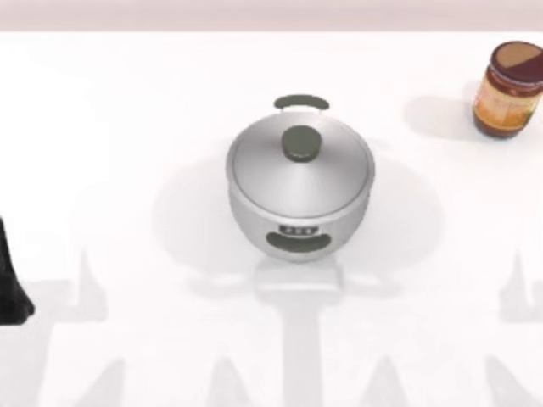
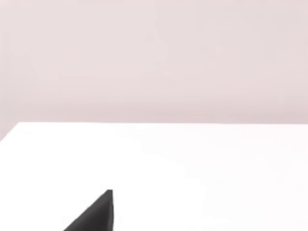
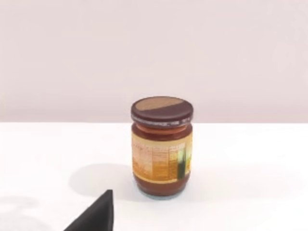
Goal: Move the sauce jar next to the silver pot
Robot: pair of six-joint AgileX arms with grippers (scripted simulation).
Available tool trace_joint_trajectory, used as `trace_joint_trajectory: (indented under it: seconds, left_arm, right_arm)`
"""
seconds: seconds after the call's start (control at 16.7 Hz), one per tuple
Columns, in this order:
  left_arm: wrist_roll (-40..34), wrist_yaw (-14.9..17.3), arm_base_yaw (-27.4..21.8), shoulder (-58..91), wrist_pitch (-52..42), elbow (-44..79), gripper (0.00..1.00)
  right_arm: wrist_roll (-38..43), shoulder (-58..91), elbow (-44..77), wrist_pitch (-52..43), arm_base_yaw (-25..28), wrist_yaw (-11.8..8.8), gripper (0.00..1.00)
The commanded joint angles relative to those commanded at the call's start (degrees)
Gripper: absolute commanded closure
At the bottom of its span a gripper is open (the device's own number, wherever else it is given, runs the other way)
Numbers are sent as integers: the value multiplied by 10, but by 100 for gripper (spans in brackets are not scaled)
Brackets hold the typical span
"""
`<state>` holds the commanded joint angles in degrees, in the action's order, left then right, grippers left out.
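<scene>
plain white table (image 1: 127,127), pale pinkish wall behind, pot (image 1: 300,182) mid-table, jar (image 1: 508,90) well right of pot, claw state can't be told

You're looking at a rendered test scene with kitchen props: a bare white worktop (image 1: 127,127) before a blank pinkish wall (image 3: 154,48), with a steel pot (image 1: 299,186) at centre and a sauce jar (image 1: 509,89) at two o'clock.

Silver pot (image 1: 299,186) blocks tabletop (image 1: 127,127) centre. Sauce jar (image 1: 509,89) far right, well apart from it; bare tabletop between and all left.
</scene>
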<state>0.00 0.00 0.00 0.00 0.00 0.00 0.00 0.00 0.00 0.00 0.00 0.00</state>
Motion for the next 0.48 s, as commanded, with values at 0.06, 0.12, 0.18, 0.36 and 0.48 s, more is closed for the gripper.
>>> trace_joint_trajectory:
  seconds: [0.06,0.12,0.18,0.36,0.48]
  left_arm:
    - [0,0,0,0,0,0,0]
    - [0,0,0,0,0,0,0]
    - [0,0,0,0,0,0,0]
    - [0,0,0,0,0,0,0]
    - [0,0,0,0,0,0,0]
  right_arm:
    - [0,0,0,0,0,0,0]
    - [0,0,0,0,0,0,0]
    - [0,5,4,-5,0,0,0]
    - [-5,54,44,-48,-4,0,0]
    - [-11,115,95,-98,-10,2,0]
